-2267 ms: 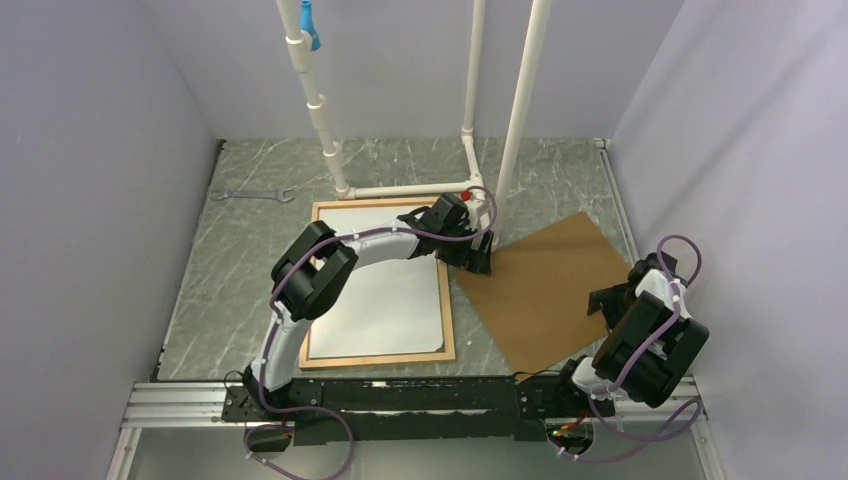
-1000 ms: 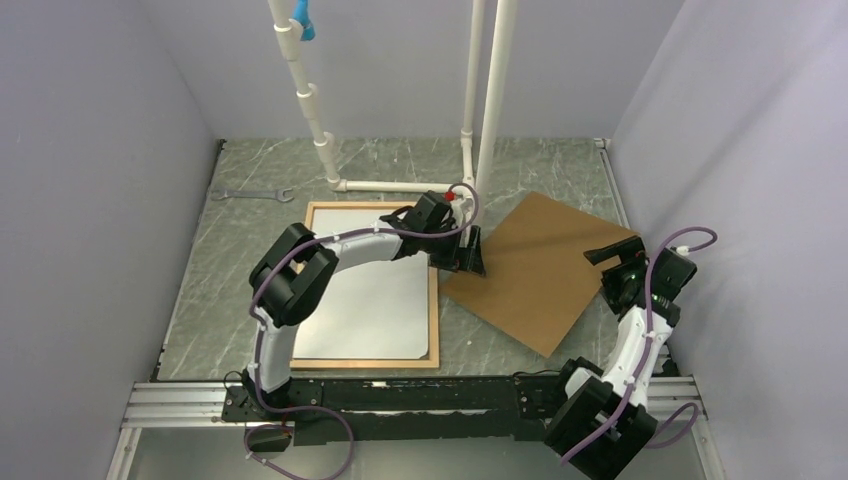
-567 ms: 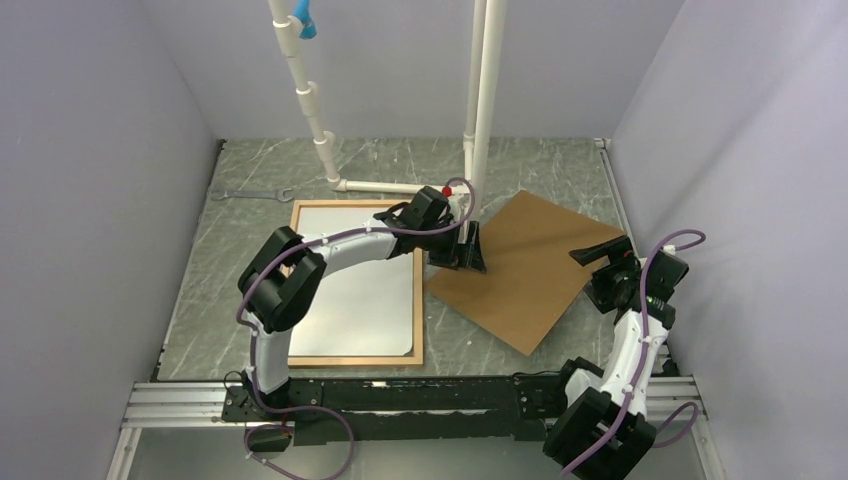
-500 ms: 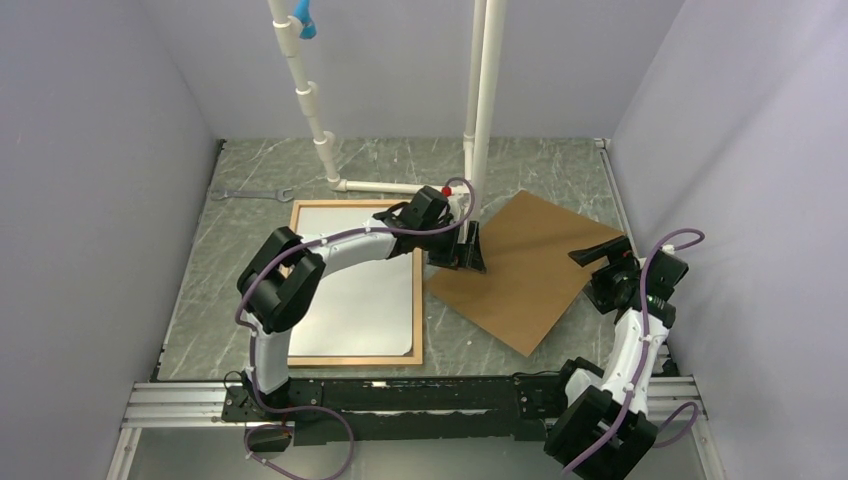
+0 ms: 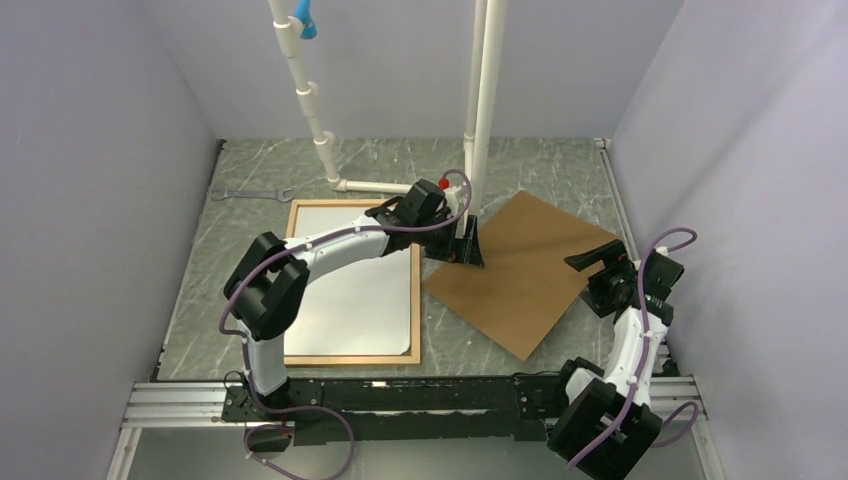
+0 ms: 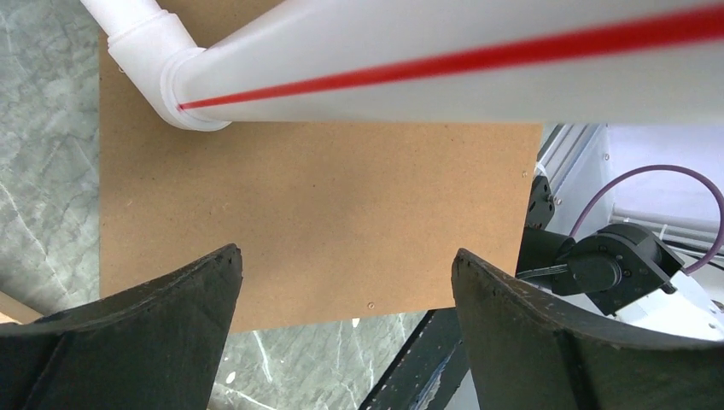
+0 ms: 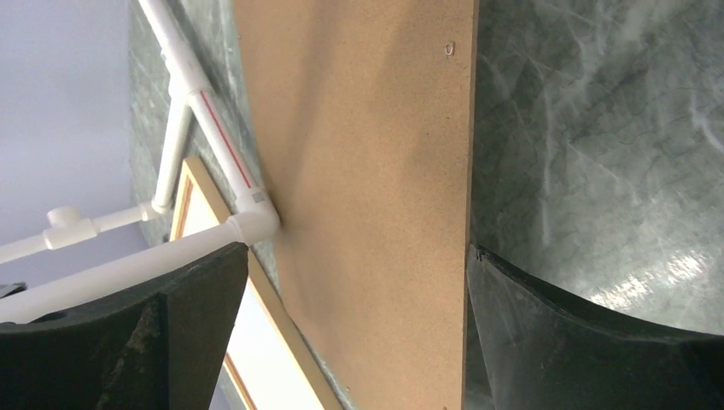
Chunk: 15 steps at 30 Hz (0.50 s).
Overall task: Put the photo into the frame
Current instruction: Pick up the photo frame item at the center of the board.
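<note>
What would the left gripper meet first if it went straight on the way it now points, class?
Most likely the brown board. In the wrist view it lies directly ahead of the open left gripper. The white pipe crosses close by but seems off that line, though depth is hard to judge.

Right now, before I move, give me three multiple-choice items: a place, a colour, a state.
1. The brown panel lies: A in the frame; B right of the frame; C under the wrench.
2. The photo's upward face is: A white; B dark grey; C brown.
3. The left jaws are: A shut on the panel; B shut on a pipe; C open.
B, beside the frame's right strip; A, blank white sheet showing; C, fingers wide apart, nothing gripped.
</note>
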{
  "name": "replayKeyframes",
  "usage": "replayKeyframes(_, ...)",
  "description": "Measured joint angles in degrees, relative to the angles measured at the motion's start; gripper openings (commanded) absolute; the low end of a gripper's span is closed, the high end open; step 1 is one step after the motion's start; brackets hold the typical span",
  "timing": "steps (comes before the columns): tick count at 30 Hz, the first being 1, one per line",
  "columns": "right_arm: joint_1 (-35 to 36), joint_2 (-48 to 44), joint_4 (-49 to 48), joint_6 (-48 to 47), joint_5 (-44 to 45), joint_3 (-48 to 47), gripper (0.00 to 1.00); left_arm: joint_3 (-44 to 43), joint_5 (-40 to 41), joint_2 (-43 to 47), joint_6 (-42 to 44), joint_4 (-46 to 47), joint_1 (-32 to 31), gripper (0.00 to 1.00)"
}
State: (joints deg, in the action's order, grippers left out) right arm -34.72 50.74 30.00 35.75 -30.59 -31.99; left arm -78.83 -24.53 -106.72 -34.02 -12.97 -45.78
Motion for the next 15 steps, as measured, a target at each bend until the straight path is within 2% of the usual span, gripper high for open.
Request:
replayKeyframes(5,0.0,-2.3,-4.0,2.0,-3.0,1.6,0.97,0.9,0.0,1.1,0.7,0.0,0.4,0.96)
replayKeyframes(15,0.5,-5.4,-14.9,9.9,-14.2,2.3,0.89,5.3,0.3,9.5,2.6,-1.8,0.4,0.97)
